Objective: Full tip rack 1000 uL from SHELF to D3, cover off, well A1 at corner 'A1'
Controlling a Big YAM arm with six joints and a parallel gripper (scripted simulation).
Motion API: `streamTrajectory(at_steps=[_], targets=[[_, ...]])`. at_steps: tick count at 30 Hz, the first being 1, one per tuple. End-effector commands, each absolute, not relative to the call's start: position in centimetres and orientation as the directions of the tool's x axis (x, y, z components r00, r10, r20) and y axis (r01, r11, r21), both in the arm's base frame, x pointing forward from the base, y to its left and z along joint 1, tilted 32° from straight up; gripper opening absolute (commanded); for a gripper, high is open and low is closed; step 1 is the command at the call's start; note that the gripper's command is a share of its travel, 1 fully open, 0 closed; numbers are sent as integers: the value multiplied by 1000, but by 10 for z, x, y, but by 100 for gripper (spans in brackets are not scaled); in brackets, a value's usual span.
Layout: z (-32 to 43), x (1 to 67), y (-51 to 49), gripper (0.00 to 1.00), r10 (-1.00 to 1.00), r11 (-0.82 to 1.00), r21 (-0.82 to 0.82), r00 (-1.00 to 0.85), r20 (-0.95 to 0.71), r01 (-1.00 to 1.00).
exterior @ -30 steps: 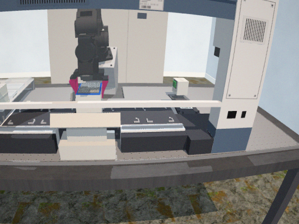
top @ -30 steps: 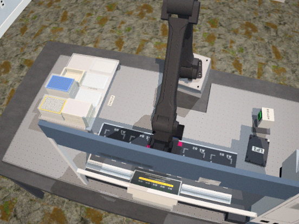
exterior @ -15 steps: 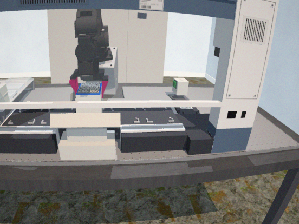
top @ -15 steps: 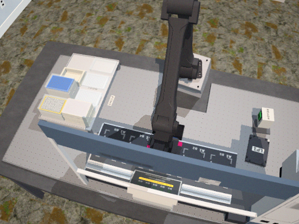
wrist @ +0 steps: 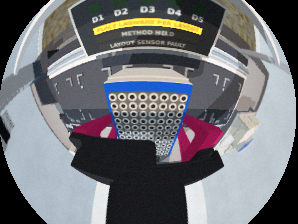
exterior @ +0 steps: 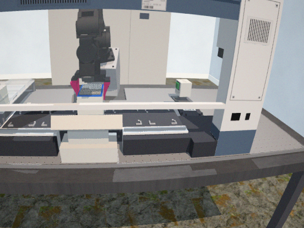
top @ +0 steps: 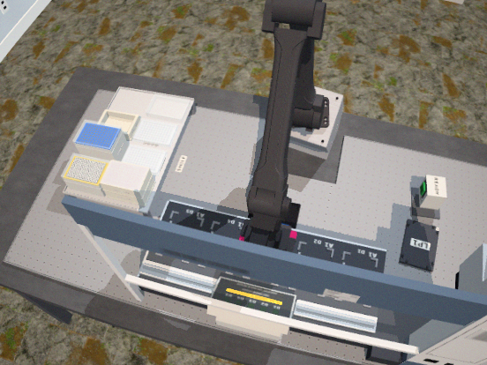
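Observation:
My gripper (exterior: 91, 86), with pink fingers, is shut on the long sides of a tip rack (exterior: 91, 90). The rack has a blue plate, a white body and no cover. It is upright, and its wells show pale tip rings in the wrist view (wrist: 148, 117). It hangs low over the middle of the black deck strip (top: 273, 240), between the D4 and D2 marks. Its base is hidden behind a white bar, so I cannot tell if it touches the deck. In the top view the arm and a blue beam hide the rack; only the fingers (top: 267, 236) show.
The SHELF (top: 129, 142) at the left holds a covered blue rack (top: 98, 136), an uncovered yellow rack (top: 86, 170), a reservoir (top: 118, 120), pale plates and stacked blocks (top: 128, 178). The READY key (top: 431, 190) and a black pad (top: 419, 244) stand at the right.

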State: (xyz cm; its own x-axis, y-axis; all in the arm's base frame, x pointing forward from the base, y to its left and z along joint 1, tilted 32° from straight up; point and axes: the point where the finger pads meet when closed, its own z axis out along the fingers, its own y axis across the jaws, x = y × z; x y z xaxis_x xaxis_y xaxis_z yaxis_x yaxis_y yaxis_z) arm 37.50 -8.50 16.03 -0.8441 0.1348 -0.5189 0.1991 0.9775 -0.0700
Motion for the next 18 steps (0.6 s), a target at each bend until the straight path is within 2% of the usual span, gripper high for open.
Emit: streamTrajectory(at_steps=[1, 18], targets=[[178, 382, -87, 0, 127, 977, -72, -822, -555, 200], [162, 378, -91, 0, 128, 977, -77, -834, -537, 200]])
